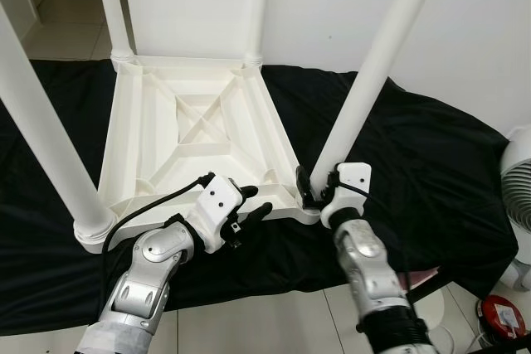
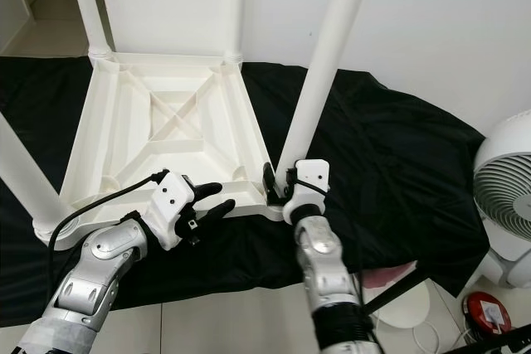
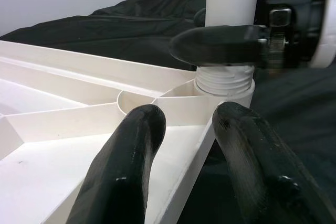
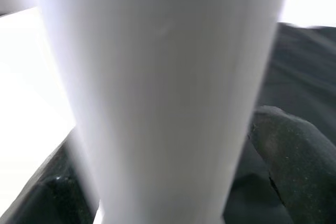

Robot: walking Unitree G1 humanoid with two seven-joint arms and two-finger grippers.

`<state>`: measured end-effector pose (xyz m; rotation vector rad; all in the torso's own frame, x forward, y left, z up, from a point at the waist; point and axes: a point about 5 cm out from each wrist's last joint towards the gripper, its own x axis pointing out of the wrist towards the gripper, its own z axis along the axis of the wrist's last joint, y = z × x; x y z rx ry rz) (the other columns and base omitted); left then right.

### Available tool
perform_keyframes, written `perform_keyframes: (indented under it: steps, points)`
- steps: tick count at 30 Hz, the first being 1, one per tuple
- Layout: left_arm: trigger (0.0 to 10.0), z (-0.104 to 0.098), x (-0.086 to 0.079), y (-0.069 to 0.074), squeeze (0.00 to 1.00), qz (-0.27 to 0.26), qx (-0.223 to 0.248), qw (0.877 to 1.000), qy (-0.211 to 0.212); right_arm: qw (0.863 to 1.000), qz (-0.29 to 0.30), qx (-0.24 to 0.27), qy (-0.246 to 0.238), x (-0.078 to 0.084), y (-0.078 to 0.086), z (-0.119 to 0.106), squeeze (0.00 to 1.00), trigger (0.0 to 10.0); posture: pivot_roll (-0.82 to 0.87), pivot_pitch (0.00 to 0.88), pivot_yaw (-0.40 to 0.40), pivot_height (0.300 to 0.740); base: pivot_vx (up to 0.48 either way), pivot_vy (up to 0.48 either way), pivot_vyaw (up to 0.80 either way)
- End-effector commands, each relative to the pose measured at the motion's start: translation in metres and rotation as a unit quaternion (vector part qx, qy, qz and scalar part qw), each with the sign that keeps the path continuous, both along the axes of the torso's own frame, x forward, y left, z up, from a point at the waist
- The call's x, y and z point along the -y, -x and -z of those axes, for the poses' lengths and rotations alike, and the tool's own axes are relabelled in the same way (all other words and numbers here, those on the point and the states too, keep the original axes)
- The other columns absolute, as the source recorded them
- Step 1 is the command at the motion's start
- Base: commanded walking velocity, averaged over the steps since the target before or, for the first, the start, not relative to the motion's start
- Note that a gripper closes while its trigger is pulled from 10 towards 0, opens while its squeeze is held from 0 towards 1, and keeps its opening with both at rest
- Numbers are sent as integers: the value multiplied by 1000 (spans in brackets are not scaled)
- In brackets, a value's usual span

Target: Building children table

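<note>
A white plastic children's table (image 1: 199, 126) lies upside down on a black cloth (image 1: 431, 172), with legs standing up from its corners. My right gripper (image 1: 317, 185) is open around the base of the near-right leg (image 1: 373, 72), just above its threaded end (image 3: 224, 80). In the right wrist view the leg (image 4: 157, 98) sits between the black fingers (image 4: 294, 150). My left gripper (image 1: 254, 200) is open at the table's near rim, a little left of that corner. Its two fingers (image 3: 131, 156) straddle the rim's edge without closing on it.
Three more legs stand at the near-left (image 1: 41, 122), far-left (image 1: 112, 6) and far-right (image 1: 257, 6) corners. A white fan (image 2: 506, 205) stands on the floor to the right, with a small red object (image 1: 502, 317) near it. A white wall rises behind.
</note>
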<state>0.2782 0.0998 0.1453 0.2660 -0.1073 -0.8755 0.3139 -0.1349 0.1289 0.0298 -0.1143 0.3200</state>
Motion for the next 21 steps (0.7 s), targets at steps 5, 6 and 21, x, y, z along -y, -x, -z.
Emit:
perform_keyframes:
  steps: [5, 6, 21]
  points:
    - [10000, 0, 0, -2, 0, -17, -2, 1000, 8, 995, -89, 0, 35, 10, -4, -1, 0, 10000, 92, 7, -97, 740, 0, 0, 0]
    - [10000, 0, 0, -2, 0, -17, -2, 1000, 8, 995, -89, 0, 35, 10, -4, -1, 0, 10000, 92, 7, -97, 740, 0, 0, 0]
    - [10000, -3, 3, -4, 0, -19, 1, 1000, 13, 969, -230, -34, 86, 9, -22, 1, 0, 0, 98, 18, -100, 740, 0, 0, 0]
